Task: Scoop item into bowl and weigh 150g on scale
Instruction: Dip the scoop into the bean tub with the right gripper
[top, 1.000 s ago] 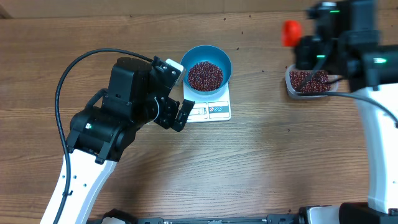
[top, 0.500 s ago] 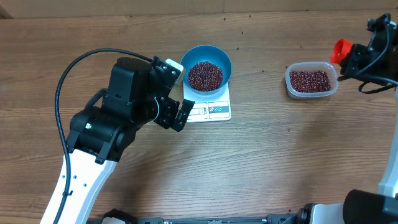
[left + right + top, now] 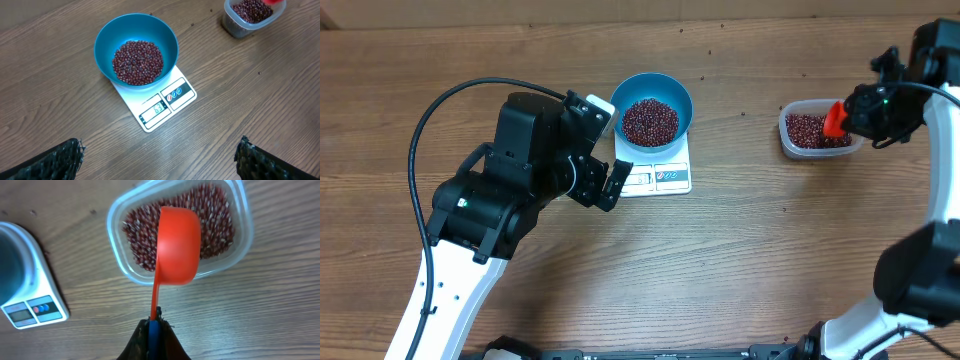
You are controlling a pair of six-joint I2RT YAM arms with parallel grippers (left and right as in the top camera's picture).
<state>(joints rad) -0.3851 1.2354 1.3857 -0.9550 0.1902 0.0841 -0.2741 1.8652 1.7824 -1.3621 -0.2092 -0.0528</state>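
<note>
At the left of the overhead view, the left arm comes up from the bottom edge, black at the top and white lower down; the left gripper is wide open and holds nothing; its two dark fingers show in the bottom corners of the left wrist view, with bare wooden table between them; the gripper sits just left of the scale and well above it, not touching it.

Near the top middle of the overhead view, the blue bowl stands on the back part of the white scale; a round heap of dark red beans lies at the bottom of the bowl; the little window and the buttons of the scale stick out in front of the bowl; numbers show in the window, but they are too small to read for sure.

Farther right, well apart from the scale, a clear plastic tub sits on the table with more beans inside.

Over the right part of the tub hangs a red scoop; in the right wrist view its cup covers the middle of the tub; I cannot tell if it touches the beans below; the right gripper is shut tight on the thin end of the scoop handle; the right arm runs down the right edge of the overhead view.
</note>
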